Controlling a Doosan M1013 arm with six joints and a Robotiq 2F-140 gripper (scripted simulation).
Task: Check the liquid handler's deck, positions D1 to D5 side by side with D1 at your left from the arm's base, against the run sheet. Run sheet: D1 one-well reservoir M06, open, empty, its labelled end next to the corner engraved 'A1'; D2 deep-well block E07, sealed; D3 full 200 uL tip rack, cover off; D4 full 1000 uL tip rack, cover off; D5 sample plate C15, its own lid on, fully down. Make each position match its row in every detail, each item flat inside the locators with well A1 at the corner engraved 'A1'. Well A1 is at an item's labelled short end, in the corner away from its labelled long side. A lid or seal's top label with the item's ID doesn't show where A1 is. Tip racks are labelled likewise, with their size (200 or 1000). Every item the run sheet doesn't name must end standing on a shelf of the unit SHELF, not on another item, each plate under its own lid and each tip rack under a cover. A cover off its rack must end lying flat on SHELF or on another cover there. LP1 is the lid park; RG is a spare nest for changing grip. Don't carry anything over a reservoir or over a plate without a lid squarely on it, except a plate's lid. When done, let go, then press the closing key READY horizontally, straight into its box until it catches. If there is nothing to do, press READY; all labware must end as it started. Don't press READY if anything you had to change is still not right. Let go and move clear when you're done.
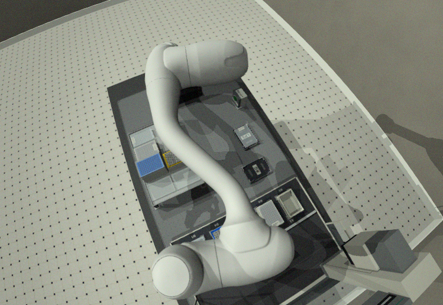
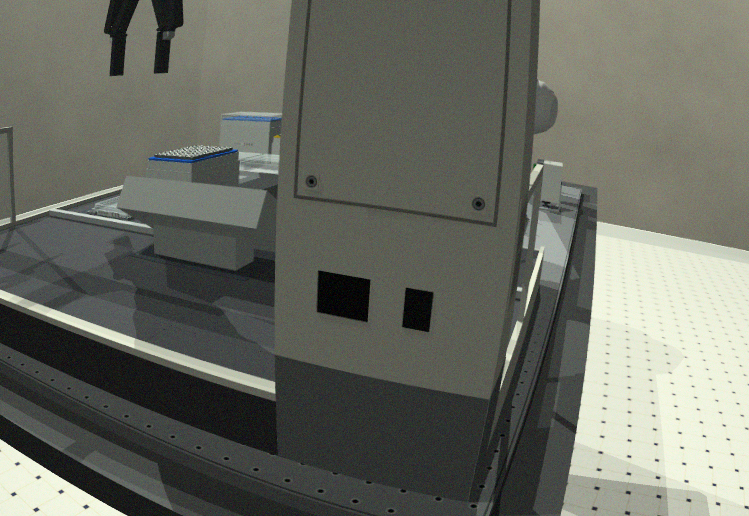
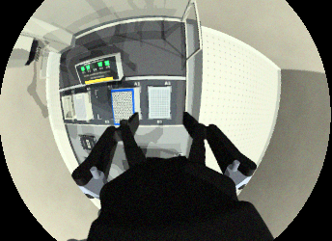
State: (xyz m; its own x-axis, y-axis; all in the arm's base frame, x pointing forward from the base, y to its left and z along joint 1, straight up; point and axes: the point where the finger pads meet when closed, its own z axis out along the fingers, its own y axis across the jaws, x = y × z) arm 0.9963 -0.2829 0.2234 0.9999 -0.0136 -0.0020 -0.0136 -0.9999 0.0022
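My gripper (image 2: pixel 139 63) (image 3: pixel 160 118) is open and empty, hanging high above the deck row. In the wrist view a blue-rimmed tip rack (image 3: pixel 123 104) and a white plate (image 3: pixel 158 100) lie just past the fingertips. The same blue-rimmed rack (image 2: pixel 191 153) shows uncovered tips in the exterior view, and only a corner of the rack (image 1: pixel 215 232) shows beside my arm in the top view. At the deck's right end stand an open reservoir (image 1: pixel 289 204) and a white-topped block (image 1: pixel 268 212). My arm hides the other deck positions and the gripper in the top view.
The shelf unit (image 1: pixel 164 190) holds two pale covered items (image 1: pixel 143 137) (image 1: pixel 146 151), a blue-topped rack (image 1: pixel 151 165) and a yellow rack (image 1: pixel 171 158). A lidded plate (image 1: pixel 246 136) and a dark nest (image 1: pixel 256 169) lie mid-table. The READY key box (image 1: pixel 237 97) stands at the far edge. A tall grey handler column (image 2: pixel 399 182) blocks the exterior view.
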